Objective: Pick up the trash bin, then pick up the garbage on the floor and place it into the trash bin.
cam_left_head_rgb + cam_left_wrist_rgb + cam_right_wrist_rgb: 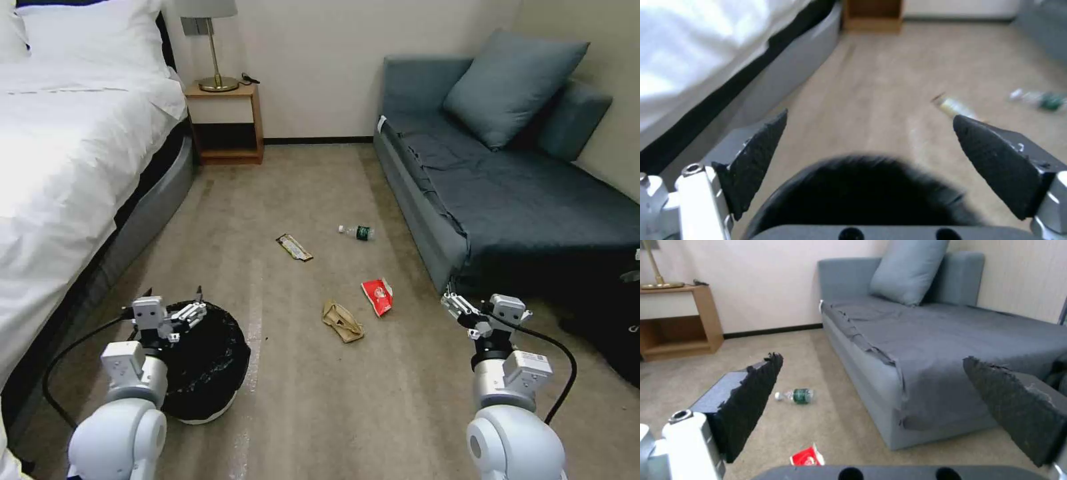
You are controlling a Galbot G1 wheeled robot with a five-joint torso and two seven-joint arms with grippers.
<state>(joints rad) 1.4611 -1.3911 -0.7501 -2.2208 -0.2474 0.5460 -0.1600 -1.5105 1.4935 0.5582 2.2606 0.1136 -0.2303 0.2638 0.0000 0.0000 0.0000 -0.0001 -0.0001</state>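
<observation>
Jaws spread — left gripper (175, 297) over crinkly round trash bin (210, 363), carpet

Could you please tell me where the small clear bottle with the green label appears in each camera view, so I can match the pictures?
Head view: the bottle lies on the carpet mid-floor, near the sofa's front edge.
Left wrist view: the bottle is at the far right edge, blurred, beyond the open left gripper.
Right wrist view: the bottle is on the carpet beside the sofa base.
Shared landmark: the wooden nightstand.
</observation>
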